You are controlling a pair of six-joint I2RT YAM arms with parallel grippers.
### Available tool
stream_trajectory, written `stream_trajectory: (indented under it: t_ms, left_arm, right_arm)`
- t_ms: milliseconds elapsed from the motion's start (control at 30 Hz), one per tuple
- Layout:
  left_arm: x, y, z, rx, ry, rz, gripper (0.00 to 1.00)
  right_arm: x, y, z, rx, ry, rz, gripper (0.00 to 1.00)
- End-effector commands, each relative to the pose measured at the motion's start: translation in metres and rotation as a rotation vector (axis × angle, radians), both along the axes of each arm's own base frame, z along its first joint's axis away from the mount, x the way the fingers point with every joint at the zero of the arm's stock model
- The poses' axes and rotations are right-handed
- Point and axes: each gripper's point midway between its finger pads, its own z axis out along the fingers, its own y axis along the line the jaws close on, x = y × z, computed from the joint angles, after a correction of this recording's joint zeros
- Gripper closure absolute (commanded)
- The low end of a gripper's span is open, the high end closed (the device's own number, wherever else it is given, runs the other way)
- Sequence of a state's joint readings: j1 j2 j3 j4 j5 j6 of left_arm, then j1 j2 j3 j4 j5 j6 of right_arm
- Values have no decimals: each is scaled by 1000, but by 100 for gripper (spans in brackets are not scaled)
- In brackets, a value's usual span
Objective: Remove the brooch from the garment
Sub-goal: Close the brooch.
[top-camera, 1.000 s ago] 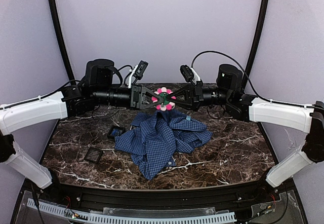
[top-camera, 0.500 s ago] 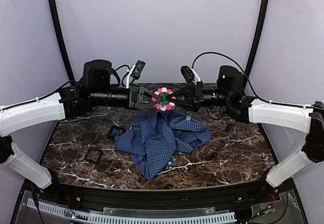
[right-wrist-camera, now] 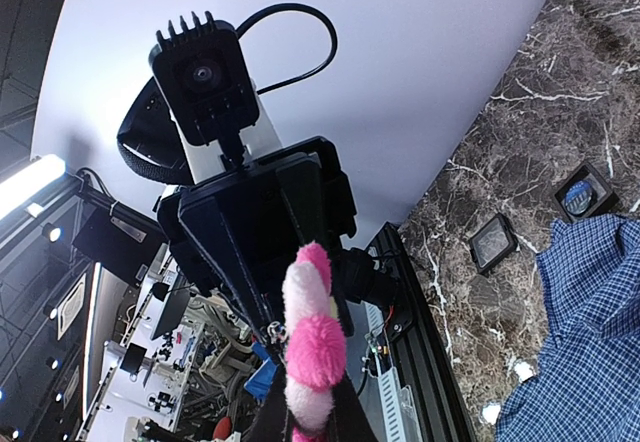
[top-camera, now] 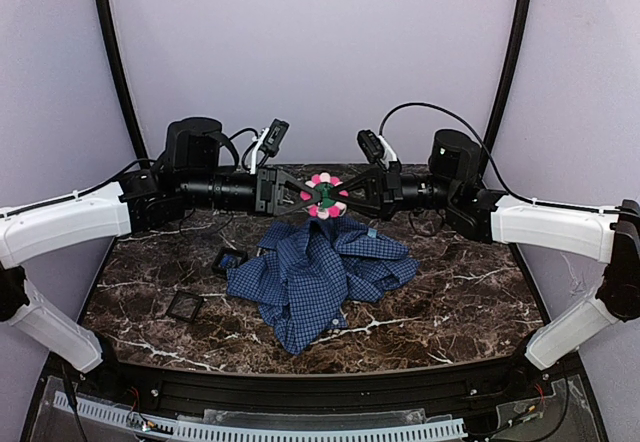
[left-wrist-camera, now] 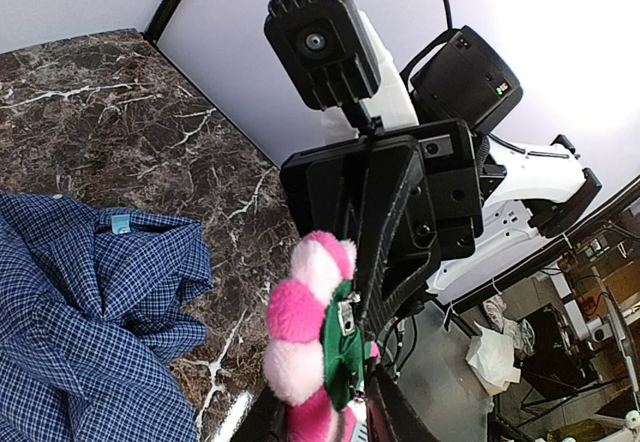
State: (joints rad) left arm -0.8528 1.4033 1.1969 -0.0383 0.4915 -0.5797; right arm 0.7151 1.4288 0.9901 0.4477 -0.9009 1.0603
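Pink petals and a green centre mark the brooch, held in mid-air between the two arms, above the checked blue shirt that lies crumpled on the marble table. The left gripper and the right gripper meet tip to tip at the flower, each clamped on it from its own side. The left wrist view shows the right arm's fingers closed at the green backing, where a small metal clasp sits. No cloth appears to hang from the pin, so the brooch looks free of the shirt and the step in hand seems to be a handover or carrying it away. The next move would call for one gripper to let go while the other holds firm, then for setting the brooch down clear of the shirt, perhaps by the black trays at the left.
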Motion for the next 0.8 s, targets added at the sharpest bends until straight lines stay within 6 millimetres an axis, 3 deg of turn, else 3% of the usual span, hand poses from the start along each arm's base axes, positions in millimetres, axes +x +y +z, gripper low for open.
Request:
stream_trajectory:
  t_ms: [0, 767]
  left_arm:
    - [5, -4, 6, -10, -15, -10, 77]
    - [-2, -17, 1, -31, 42, -105, 78]
  right_arm:
    - [-13, 1, 11, 36, -38, 63, 100]
    - [-26, -1, 16, 54, -57, 134, 100]
